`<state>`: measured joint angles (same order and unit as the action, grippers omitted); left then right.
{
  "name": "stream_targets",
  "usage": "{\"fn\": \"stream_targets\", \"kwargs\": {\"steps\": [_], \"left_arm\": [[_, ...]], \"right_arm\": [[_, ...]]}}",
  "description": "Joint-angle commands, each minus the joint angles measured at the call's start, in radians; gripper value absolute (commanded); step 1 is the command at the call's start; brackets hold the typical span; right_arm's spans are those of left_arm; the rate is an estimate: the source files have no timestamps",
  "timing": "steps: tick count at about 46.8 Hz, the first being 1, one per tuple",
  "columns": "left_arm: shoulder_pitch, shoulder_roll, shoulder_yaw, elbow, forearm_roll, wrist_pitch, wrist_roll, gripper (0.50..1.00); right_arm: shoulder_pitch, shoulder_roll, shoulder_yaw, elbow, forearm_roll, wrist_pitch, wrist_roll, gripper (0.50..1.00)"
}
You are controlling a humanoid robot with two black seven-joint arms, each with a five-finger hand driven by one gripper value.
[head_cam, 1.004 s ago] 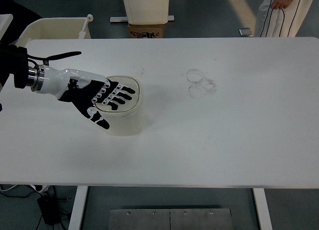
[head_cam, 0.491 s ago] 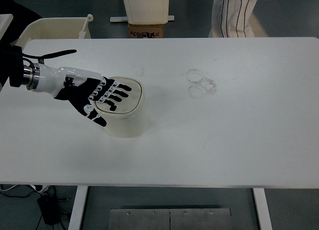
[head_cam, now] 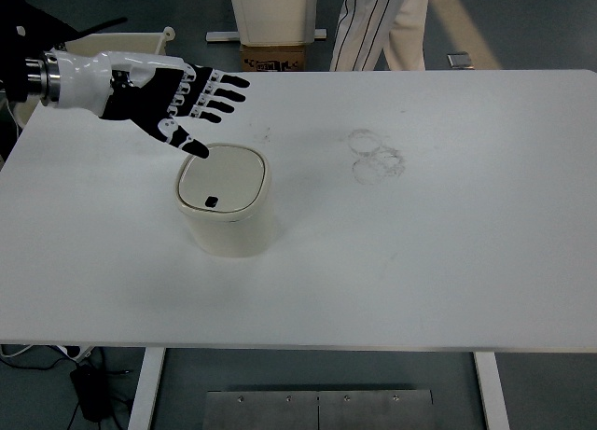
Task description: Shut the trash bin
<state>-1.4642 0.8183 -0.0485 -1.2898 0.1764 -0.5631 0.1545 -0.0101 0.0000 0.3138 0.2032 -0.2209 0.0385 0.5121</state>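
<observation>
Bin: the cream trash bin point(head_cam: 227, 206) stands left of centre in the frame, on the white table point(head_cam: 448, 262); I see its lid point(head_cam: 224, 179) lying flat on top, so I judge it closed.
Left hand: my left hand point(head_cam: 177, 99) is in the upper left of the frame, fingers spread flat and holding nothing.
Key relation: the bin lies below and a little right of the hand; in the picture the thumb tip overlaps the lid's far left edge, but I cannot tell whether it touches.
Bin axis: upright.
Nearer arm: the left; the right arm is not in view.
Writing: none I can read; a small dark mark sits near the lid's near edge.
Background: a person's legs point(head_cam: 378, 24) at the top.
</observation>
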Motion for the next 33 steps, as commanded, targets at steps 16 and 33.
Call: {"fn": "stream_targets", "kwargs": {"steps": [16, 33], "left_arm": [[0.005, -0.206, -0.148, 0.348, -0.124, 0.075, -0.004, 1.0], [0.07, -0.311, -0.295, 0.668, -0.225, 0.077, -0.076, 1.0]], "right_arm": [[-0.001, 0.0, -0.001, 0.007, -0.002, 0.0, 0.002, 0.991], [-0.001, 0.0, -0.001, 0.009, 0.0, 0.001, 0.0, 0.991]]}}
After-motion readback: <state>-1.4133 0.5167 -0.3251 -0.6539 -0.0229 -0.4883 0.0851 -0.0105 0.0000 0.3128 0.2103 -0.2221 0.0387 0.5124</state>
